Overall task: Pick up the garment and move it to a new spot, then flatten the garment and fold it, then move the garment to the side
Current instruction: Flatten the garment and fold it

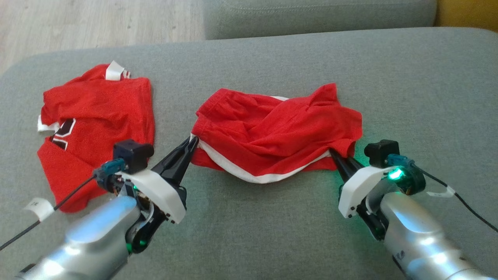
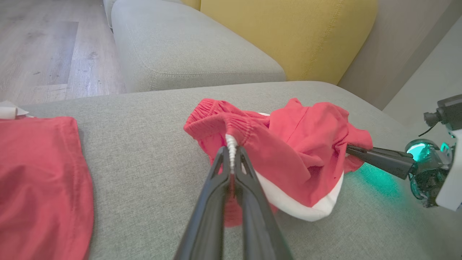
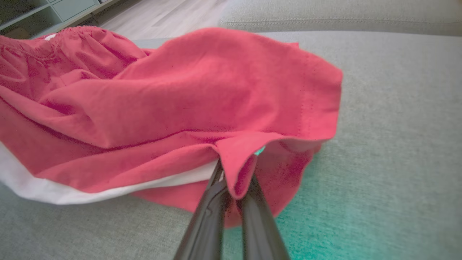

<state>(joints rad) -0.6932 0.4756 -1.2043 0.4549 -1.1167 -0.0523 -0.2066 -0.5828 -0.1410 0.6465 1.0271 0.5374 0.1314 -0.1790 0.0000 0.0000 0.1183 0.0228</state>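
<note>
- The broad grey woven-fabric seat cushion (image 1: 272,217) is my landmark, and everything I'm working with lies on it.
- A mustard-yellow upholstered backrest (image 2: 288,32) stands beyond the cushion's far edge and pale wood plank floor (image 2: 43,43) lies off its left end. I get both best through the left wrist view. The head view looks too steeply down to show the backrest as more than a sliver.
- A folded red jersey with white and black lettering (image 1: 97,116) sits on the cushion's left part, apart from my work.
- The task piece, a pair of rumpled red soft-cotton shorts with a white trim band (image 1: 272,132), lies bunched at the cushion's middle.
- I judge the shorts light, limp and a little clingy on the weave. They should sag between two holds rather than keep a shape, so opposite edges are the right places to grip, and a slow, even lift should keep the cloth from slipping out.
- My left gripper (image 1: 193,143) is pinched tight on the white-edged seam at the shorts' left end. The left wrist view shows the trim squeezed between the fingers, which the head view only hints at.
- My right gripper (image 1: 335,154) is clamped on a fold of red hem at the shorts' right end. The right wrist view shows that tuck of cloth between the fingers. In the head view the tips vanish under the fabric.
</note>
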